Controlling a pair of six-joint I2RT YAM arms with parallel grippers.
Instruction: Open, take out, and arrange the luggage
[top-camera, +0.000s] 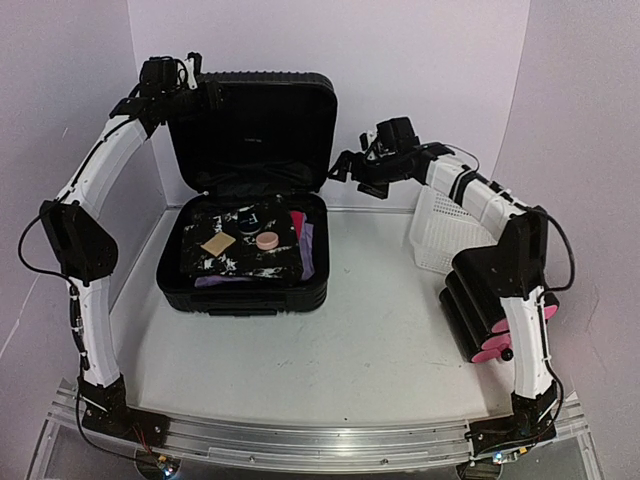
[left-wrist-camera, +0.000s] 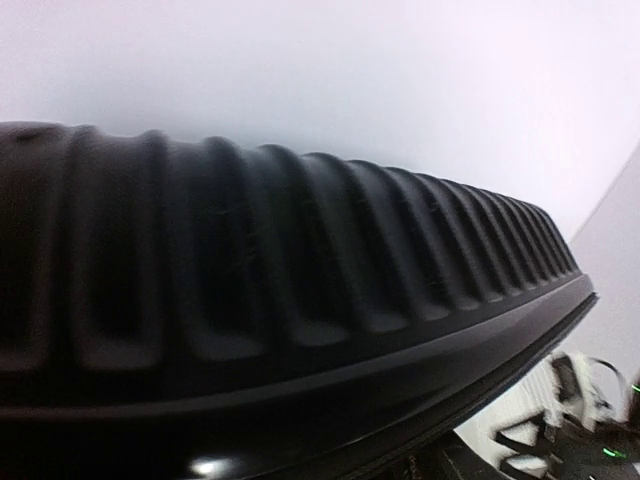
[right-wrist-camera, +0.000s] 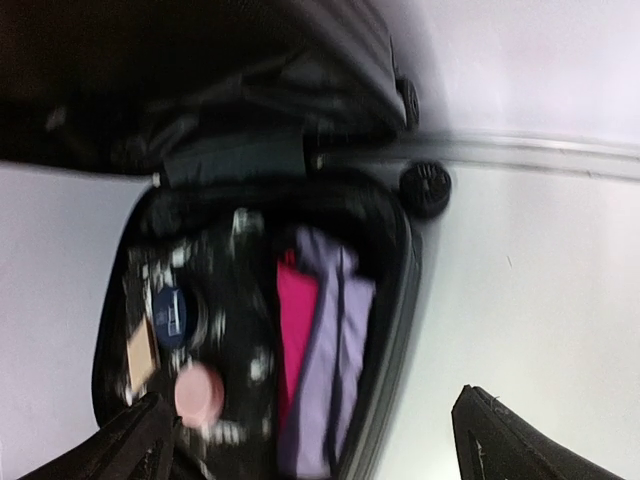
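Top external cam: fixed, high behind the near edge, tilted down and facing far. It's wide and takes in the whole table (top-camera: 380, 350), with the open luggage (top-camera: 248, 190) left of centre. Left wrist cam: almost against the ribbed outer shell of the lid (left-wrist-camera: 250, 260), at its top edge, glancing along it toward the right, wall (left-wrist-camera: 400, 70) behind. Right wrist cam: right of the luggage, mid range, facing left and down into the open half, frame rolled sideways, blurred. Top and right wrist share the luggage interior: pink disc (right-wrist-camera: 200, 390), purple cloth (right-wrist-camera: 335, 360). Top and left wrist share the lid, the right arm and the white basket.
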